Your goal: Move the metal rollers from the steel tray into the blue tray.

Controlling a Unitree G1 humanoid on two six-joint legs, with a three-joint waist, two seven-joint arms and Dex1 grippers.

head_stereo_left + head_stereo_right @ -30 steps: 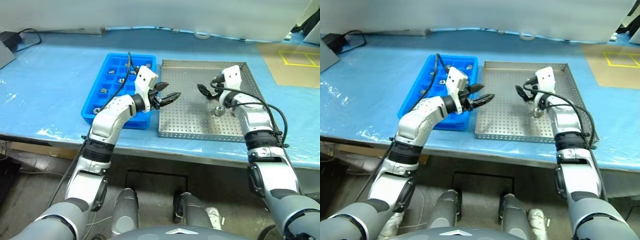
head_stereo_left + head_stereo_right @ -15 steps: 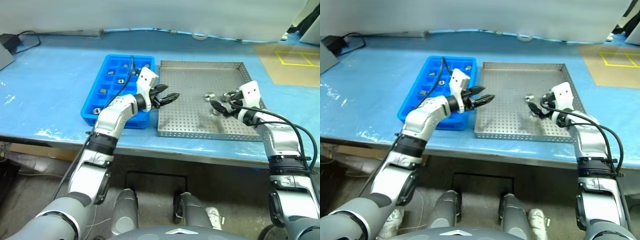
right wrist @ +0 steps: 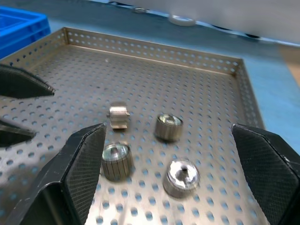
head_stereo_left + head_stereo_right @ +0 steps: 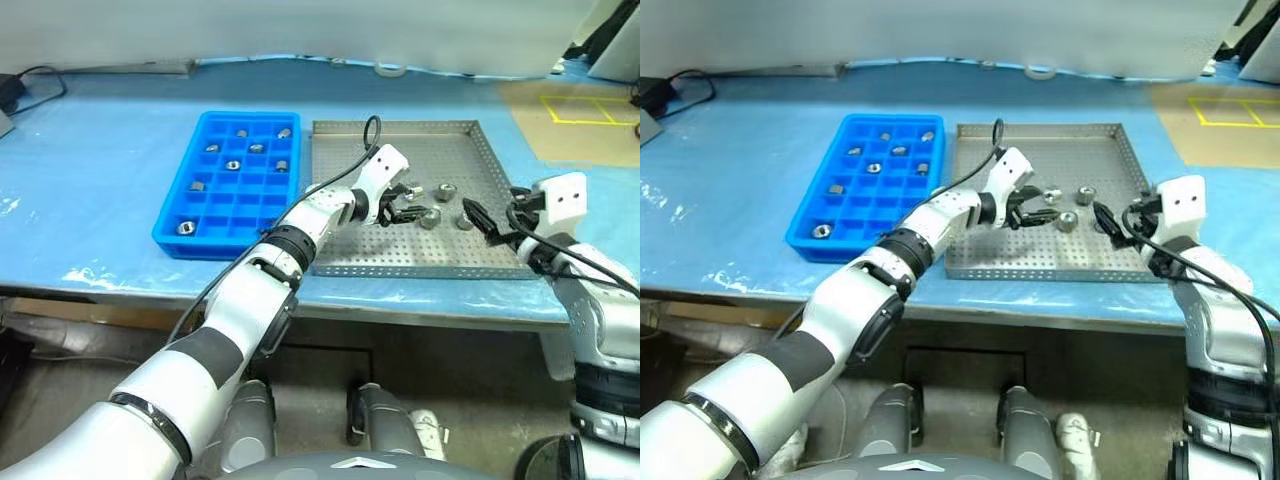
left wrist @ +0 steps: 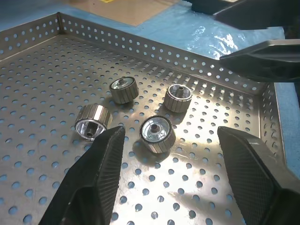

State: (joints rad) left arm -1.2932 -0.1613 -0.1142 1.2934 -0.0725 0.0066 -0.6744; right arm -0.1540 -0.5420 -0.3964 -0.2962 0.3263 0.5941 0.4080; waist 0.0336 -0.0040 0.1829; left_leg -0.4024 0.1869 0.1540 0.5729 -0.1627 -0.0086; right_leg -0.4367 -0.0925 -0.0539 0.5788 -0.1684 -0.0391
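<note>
The left gripper (image 5: 166,154) has swung from the blue tray (image 4: 200,215) across into the steel tray (image 4: 330,262); the right gripper (image 4: 1118,222) has drawn back to that tray's right edge. Both stand spread and empty; four metal rollers (image 5: 157,133) lie between them, some tray compartments' contents too small to tell.

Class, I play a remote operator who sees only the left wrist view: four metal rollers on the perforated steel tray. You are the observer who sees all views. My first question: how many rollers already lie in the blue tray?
Observer: I count eight metal rollers in the blue tray, each in its own compartment.
Operator: Where does that tray lie?
Observer: Close beside the steel tray, on its left.
Operator: Is the right gripper holding anything?
Observer: No. The right gripper is open and empty, at the steel tray's right side, to the right of the four rollers.
</note>
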